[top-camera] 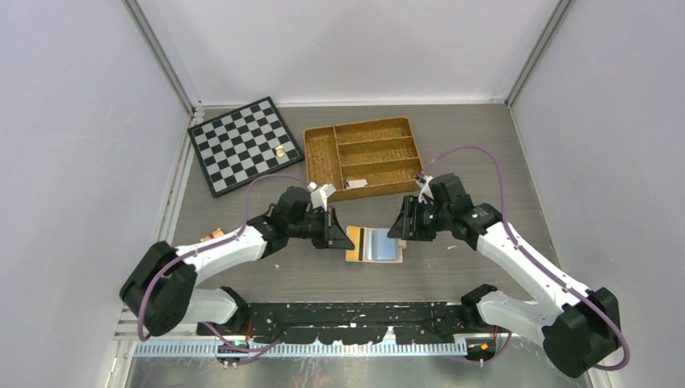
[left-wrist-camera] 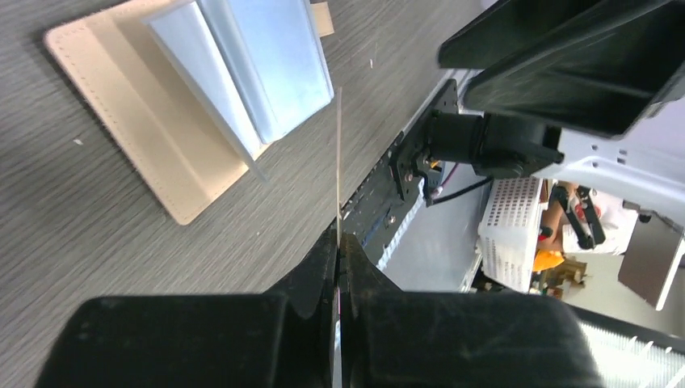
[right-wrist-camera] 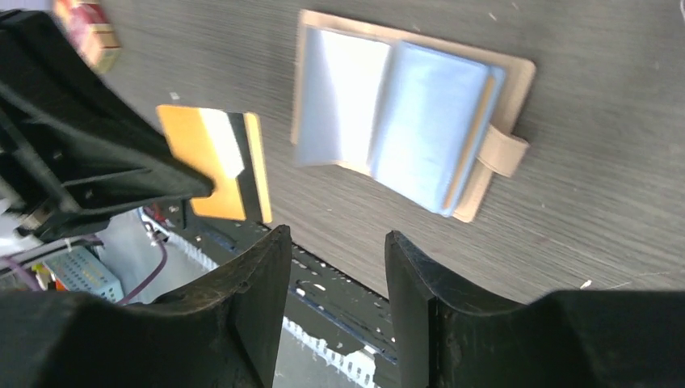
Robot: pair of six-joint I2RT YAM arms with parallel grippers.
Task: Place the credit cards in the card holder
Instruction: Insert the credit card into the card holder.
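From above, the card holder (top-camera: 376,245) lies open and flat on the grey surface (top-camera: 460,121) between the two arms, with the left tool (top-camera: 343,238) just beside its left edge and the right tool (top-camera: 398,226) over its right edge. At that distance the card in the left tool can just be made out. The left wrist view also shows it: the orange card (left-wrist-camera: 338,162) appears edge-on as a thin pale line, clamped between the closed fingers and held at a slant above the surface. Its free end is near the lower corner of the holder's clear sleeves (left-wrist-camera: 250,73) but apart from them. The right wrist view gives the card's broad face instead, orange-tan with a dark stripe down one side. There it sits just left of the open holder and is partly covered by the black body of the left tool. The same view shows the right tool with its fingers (right-wrist-camera: 258,299) well apart and gripping nothing, hovering above the near edge of the holder. The snap tab (right-wrist-camera: 505,149) sticks out from the holder's right side. A red-brown packet (right-wrist-camera: 85,28) lies on the surface behind the left tool. Farther back, only the overhead view shows a chessboard (top-camera: 245,145) with one small gold piece on it and, to its right, a wicker tray (top-camera: 363,158) holding something small and white.
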